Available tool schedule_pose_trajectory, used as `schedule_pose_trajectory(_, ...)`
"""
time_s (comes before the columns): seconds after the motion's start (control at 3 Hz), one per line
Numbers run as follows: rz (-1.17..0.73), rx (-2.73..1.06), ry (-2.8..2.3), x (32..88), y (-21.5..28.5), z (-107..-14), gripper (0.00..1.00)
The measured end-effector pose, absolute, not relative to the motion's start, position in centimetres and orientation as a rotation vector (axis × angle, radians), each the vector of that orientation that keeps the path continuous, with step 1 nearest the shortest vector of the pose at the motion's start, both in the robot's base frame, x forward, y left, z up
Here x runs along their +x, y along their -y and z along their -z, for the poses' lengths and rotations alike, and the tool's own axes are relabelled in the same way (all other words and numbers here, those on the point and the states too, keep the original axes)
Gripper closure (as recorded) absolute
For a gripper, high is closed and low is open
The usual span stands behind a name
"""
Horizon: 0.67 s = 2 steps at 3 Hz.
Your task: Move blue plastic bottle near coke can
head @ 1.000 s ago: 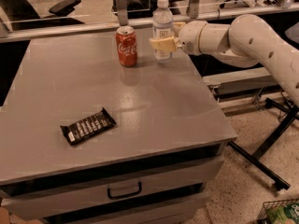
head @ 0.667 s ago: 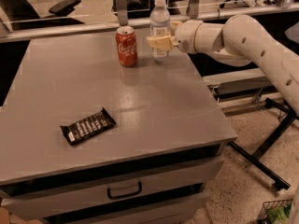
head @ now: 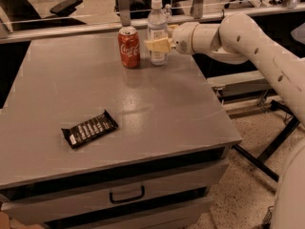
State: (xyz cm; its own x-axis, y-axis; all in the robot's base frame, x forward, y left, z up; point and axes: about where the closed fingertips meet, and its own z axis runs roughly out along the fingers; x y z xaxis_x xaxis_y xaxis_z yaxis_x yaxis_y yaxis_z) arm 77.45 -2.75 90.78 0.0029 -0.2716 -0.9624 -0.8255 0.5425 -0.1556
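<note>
Blue plastic bottle point(head: 156, 24), apparently within opening pincer point(head: 158, 45), now nearer coke can point(head: 129, 47).

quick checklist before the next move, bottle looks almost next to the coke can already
1. Grip: the gripper is opening around the middle of the blue plastic bottle at the back of the table. Ok.
2. Bottle upright with its white cap on: ok.
3. Bottle base resting on the table: cannot tell, as it may be just above the surface.
4. Bottle near the coke can: it stands beside the can with a narrow gap. Ok.
5. Can upright, not touched by the gripper: ok.
6. Black snack bar lies far forward, away from both: ok.
</note>
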Motion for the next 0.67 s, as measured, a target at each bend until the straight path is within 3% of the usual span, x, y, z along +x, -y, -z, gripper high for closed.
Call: schedule_pose_trajectory(0.67,-0.663,-0.969,-1.595,77.43,1.68,-89.66,0.07)
